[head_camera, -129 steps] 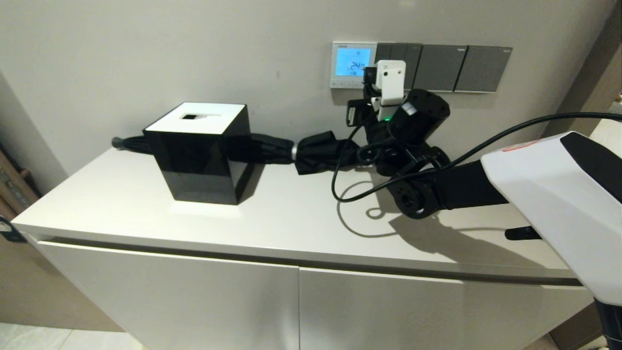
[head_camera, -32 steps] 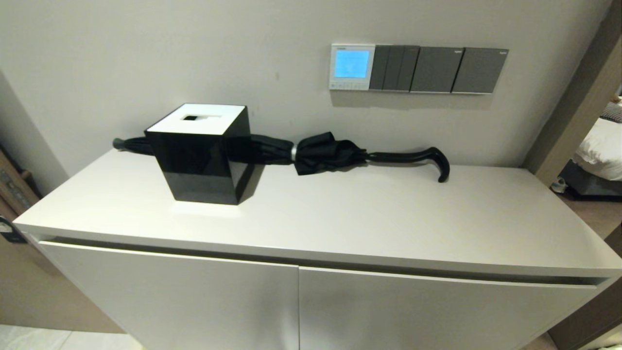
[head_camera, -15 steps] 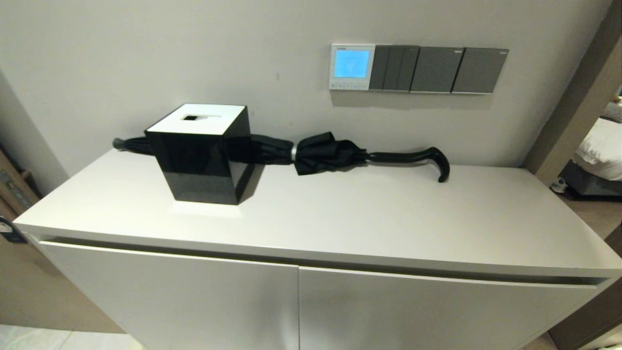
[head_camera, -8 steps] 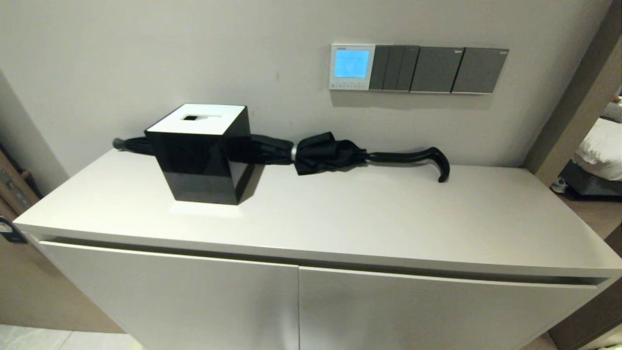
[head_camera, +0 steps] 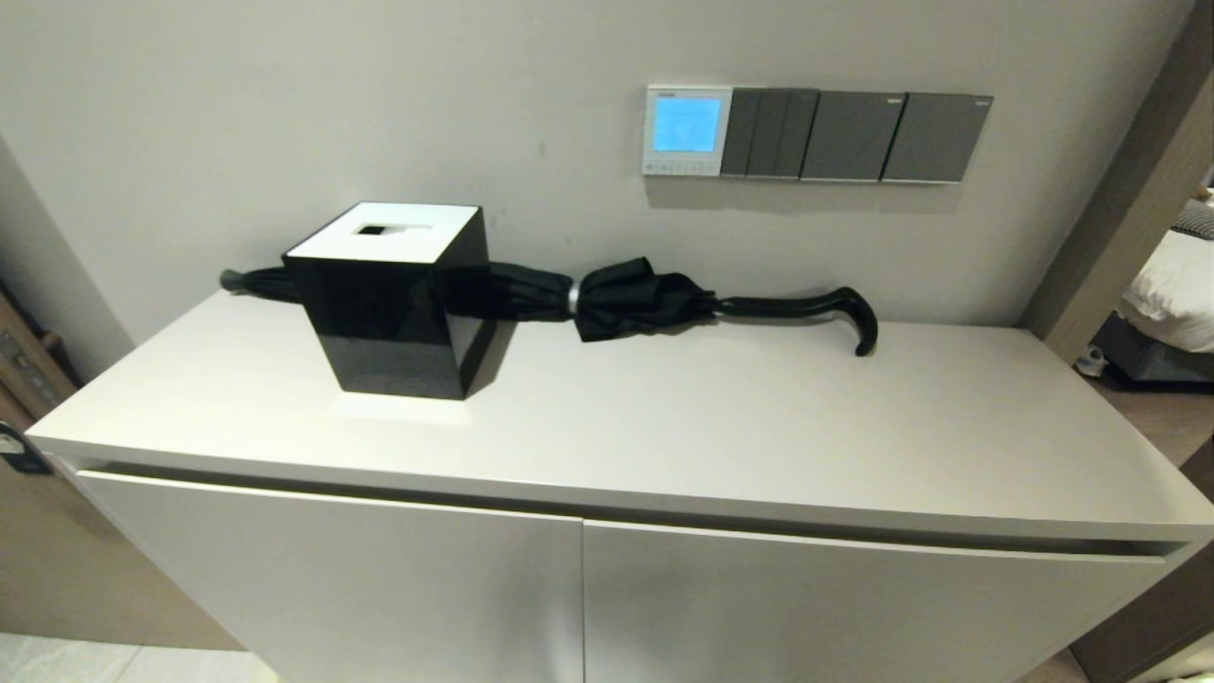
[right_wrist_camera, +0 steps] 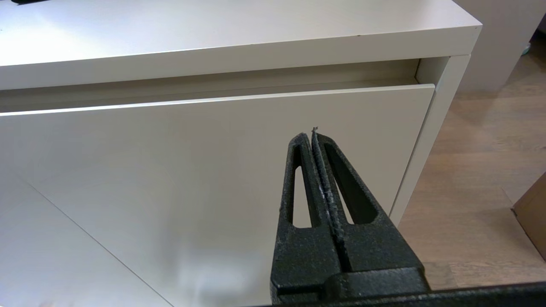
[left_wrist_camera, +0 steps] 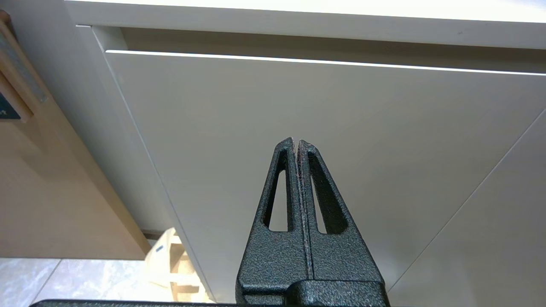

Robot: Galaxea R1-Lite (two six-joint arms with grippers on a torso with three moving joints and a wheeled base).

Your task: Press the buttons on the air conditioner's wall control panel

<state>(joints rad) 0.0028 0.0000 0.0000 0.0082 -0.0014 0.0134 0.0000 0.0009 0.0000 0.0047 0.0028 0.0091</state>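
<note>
Left gripper [left_wrist_camera: 297, 143]: low, in front of the cabinet door [left_wrist_camera: 324, 140], below the bench edge. Jaws together, nothing between them. Seen only in the left wrist view.

Right gripper [right_wrist_camera: 310, 135]: low, in front of the cabinet's right-hand door [right_wrist_camera: 213, 149], near the cabinet's right corner, wood floor [right_wrist_camera: 477, 170] beside it. Jaws together, holding nothing. Seen only in the right wrist view.

Neither arm appears in the head view.

Bench [head_camera: 721, 427]: white top over two closed doors.

On the bench, left of centre: black box [head_camera: 389, 299] with a white top and a slot in it, standing upright.

Behind the box, along the wall: folded black umbrella [head_camera: 626, 296] lying flat. Its tip end pokes out left of the box; its curved handle [head_camera: 835, 308] points to the right. The box hides the middle of it.

Wall above the bench, right of centre: control panel [head_camera: 688, 129], white frame, screen glowing light blue; digits not readable. Buttons [head_camera: 681, 167]: a row of small light keys along the panel's bottom edge, too small to count with certainty. Nothing touches them.

Just right of the panel, touching its frame: dark grey switch plates [head_camera: 854, 136] in a row.

Far right: doorway, part of a bed [head_camera: 1171, 285] with white bedding.
</note>
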